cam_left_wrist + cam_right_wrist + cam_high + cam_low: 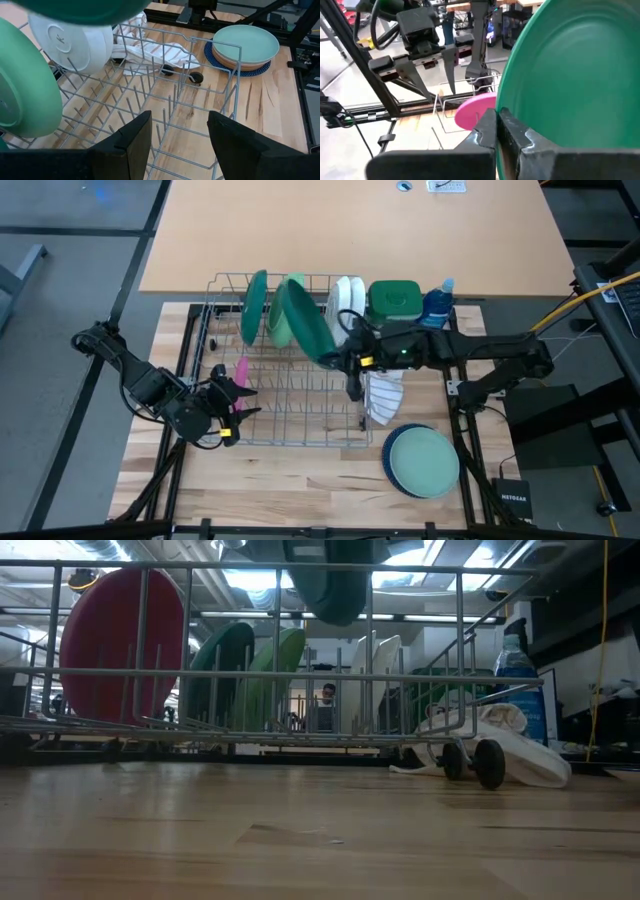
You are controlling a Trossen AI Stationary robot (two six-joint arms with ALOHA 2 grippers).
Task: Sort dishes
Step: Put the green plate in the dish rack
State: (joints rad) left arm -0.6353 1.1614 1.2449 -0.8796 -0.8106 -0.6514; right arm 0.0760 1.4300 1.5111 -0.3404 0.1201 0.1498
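A wire dish rack (290, 430) stands mid-table. On edge in it are a dark green plate (255, 305), a light green plate (283, 325), white plates (347, 302) and a small pink plate (240, 370). My right gripper (342, 360) is over the rack, shut on another large dark green plate (305, 325). My left gripper (238, 395) stands open at the rack's left end, beside the pink plate, with nothing between its fingers (130, 145). A stack topped by a pale teal plate (420, 458) lies on the table at the near right. My right gripper pinches the dark green plate's rim (506, 107) between its two fingers, at the plate's edge toward the table's right. The fingers come nearly level from the right. The plate stands on edge, tilted, lifted over the rack's tines among the other plates (330, 585).
A green lidded tub (393, 300) and a blue spray bottle (437, 302) stand behind the rack's right end. A striped cloth (383, 395) lies by the rack's right side. The middle and near rows of the rack hold no plates but the pink one. A person shows far off (327, 695).
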